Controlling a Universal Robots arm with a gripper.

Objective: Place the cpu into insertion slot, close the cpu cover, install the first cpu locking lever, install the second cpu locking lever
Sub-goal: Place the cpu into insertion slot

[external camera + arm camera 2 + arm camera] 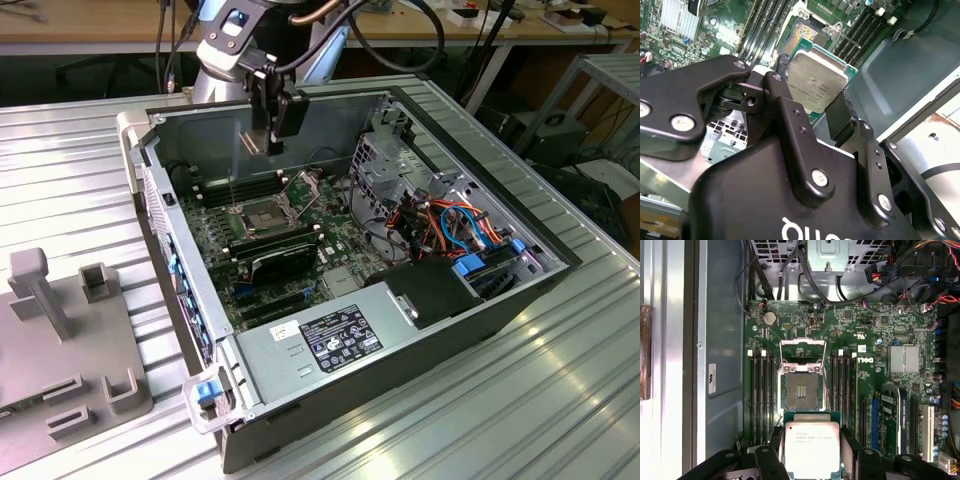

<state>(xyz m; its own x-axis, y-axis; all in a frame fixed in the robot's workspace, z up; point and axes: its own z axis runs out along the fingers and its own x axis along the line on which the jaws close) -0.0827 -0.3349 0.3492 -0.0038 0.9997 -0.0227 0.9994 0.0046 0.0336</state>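
Pincer hangs above the open computer case in the exterior view, over the socket, which looks bare, though that is hard to tell from here. Second wrist view: pincer pinching the chip by two edges, clear of the board. First wrist view: cover flipped open, socket empty, chip unseated. All four steps remain, I judge.
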